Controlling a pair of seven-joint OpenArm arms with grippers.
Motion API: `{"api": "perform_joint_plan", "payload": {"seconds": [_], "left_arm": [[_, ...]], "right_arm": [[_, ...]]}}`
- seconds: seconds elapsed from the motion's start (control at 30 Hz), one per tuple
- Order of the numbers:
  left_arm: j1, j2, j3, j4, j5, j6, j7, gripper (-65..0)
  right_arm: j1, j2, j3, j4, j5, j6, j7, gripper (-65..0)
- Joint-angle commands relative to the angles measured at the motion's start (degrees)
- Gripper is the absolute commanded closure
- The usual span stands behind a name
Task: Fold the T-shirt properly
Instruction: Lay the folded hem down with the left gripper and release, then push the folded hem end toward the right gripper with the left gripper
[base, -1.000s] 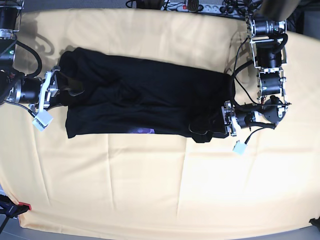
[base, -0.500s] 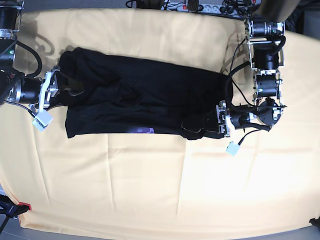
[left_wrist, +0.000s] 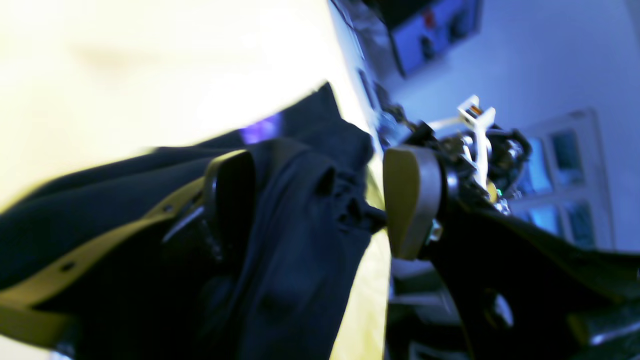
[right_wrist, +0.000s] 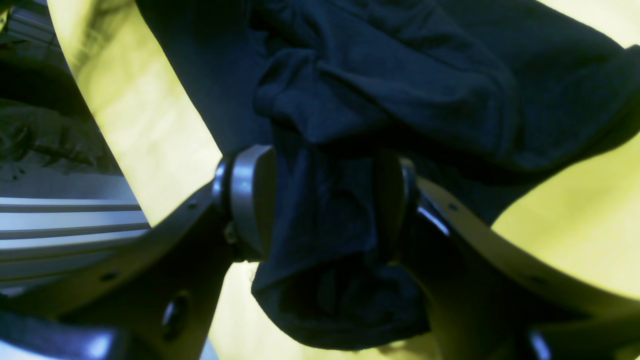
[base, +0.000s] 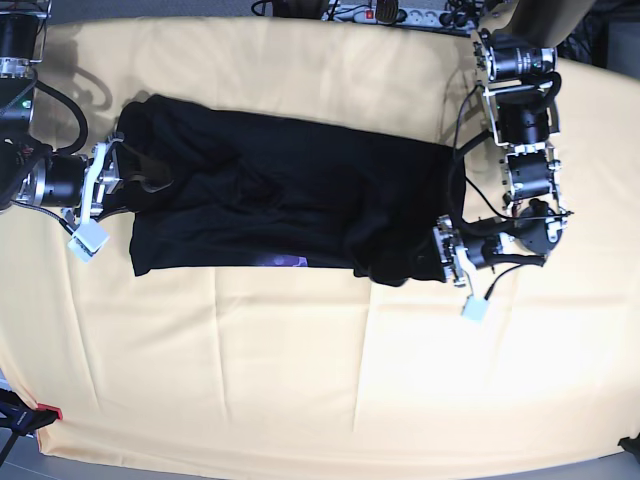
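Observation:
The black T-shirt (base: 290, 205) lies folded in a long band across the yellow table (base: 320, 380). A sliver of purple print (base: 290, 261) shows at its front edge. My left gripper (base: 425, 262), at the right in the base view, is part open at the shirt's right end. In the left wrist view the gripper (left_wrist: 320, 205) has dark cloth (left_wrist: 300, 240) between its pads. My right gripper (base: 140, 178), at the shirt's left end, is part open over the cloth. In the right wrist view the gripper (right_wrist: 325, 200) has its fingers apart, with the shirt (right_wrist: 340, 260) seen between and beyond them.
A power strip (base: 380, 12) and cables lie beyond the table's back edge. A red and black clamp (base: 30, 415) sits at the front left corner. White tags hang from the right gripper (base: 88, 240) and from the left gripper (base: 473, 307). Bare yellow cloth lies in front of the shirt.
My left gripper has moved left and slightly toward the front. The right gripper has stayed in place.

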Motion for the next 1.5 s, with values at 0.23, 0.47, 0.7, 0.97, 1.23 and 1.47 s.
{"api": "perform_joint_plan", "payload": {"seconds": [0.23, 0.47, 0.7, 0.97, 1.23, 1.47], "left_arm": [[-1.11, -8.2, -5.14, 0.81, -1.41, -1.14, 0.08, -42.0], [-0.79, -10.16, -5.44, 0.81, -1.41, -3.85, 0.08, -42.0], [2.51, -9.99, 1.73, 0.81, -1.41, -9.25, 0.08, -42.0], [3.63, -9.81, 6.86, 0.81, -1.41, -10.91, 0.08, -10.7], [3.15, -6.82, 6.86, 0.94, -1.41, -7.48, 0.08, -3.2], [3.1, -2.58, 6.86, 0.94, -1.41, -6.32, 0.08, -3.2]], "right_arm": [[0.94, 1.14, 0.7, 0.68, 1.29, 0.08, 0.84, -33.0], [0.94, 1.09, 0.7, 0.68, 1.33, 0.08, 0.84, -33.0], [0.94, 1.11, 0.7, 0.68, 1.31, 0.08, 0.84, -33.0], [0.94, 1.09, 0.7, 0.68, 1.29, 0.08, 0.84, -33.0], [0.98, 0.83, 0.7, 0.68, 1.29, 0.08, 0.84, -33.0], [1.73, 0.83, 0.7, 0.68, 1.27, 0.08, 0.84, -33.0]]}}
